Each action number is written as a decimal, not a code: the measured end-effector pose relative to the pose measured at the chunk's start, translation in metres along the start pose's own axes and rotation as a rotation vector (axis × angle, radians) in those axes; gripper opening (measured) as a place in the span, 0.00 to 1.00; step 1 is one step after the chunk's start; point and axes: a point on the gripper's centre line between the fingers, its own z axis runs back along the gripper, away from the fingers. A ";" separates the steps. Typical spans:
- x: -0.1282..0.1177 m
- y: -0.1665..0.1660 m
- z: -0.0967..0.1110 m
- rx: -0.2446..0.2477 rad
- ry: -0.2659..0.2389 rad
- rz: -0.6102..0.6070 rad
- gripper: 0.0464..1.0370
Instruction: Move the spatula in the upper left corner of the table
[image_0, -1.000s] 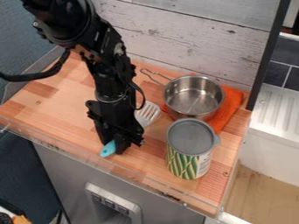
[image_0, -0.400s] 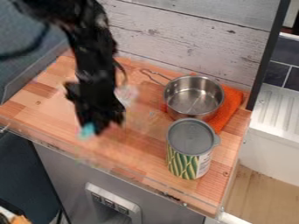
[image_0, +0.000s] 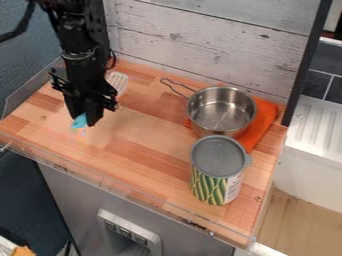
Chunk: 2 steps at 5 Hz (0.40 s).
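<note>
Camera view: black fingers (image_0: 94, 114) hold the slotted, blue-handled spatula (image_0: 119, 82).

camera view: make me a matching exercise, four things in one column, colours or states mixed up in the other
1. pot
2. can
3. spatula
4. cloth

a. topped with a grey lid
b. orange, partly under another thing
c. blue handle, held in the claw
d. silvery metal, open on top

Pairs: 1-d, 2-a, 3-c, 4-b
</note>
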 end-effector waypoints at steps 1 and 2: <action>0.016 0.016 -0.011 0.018 0.011 -0.013 0.28; 0.033 0.026 -0.017 0.022 0.011 -0.020 0.28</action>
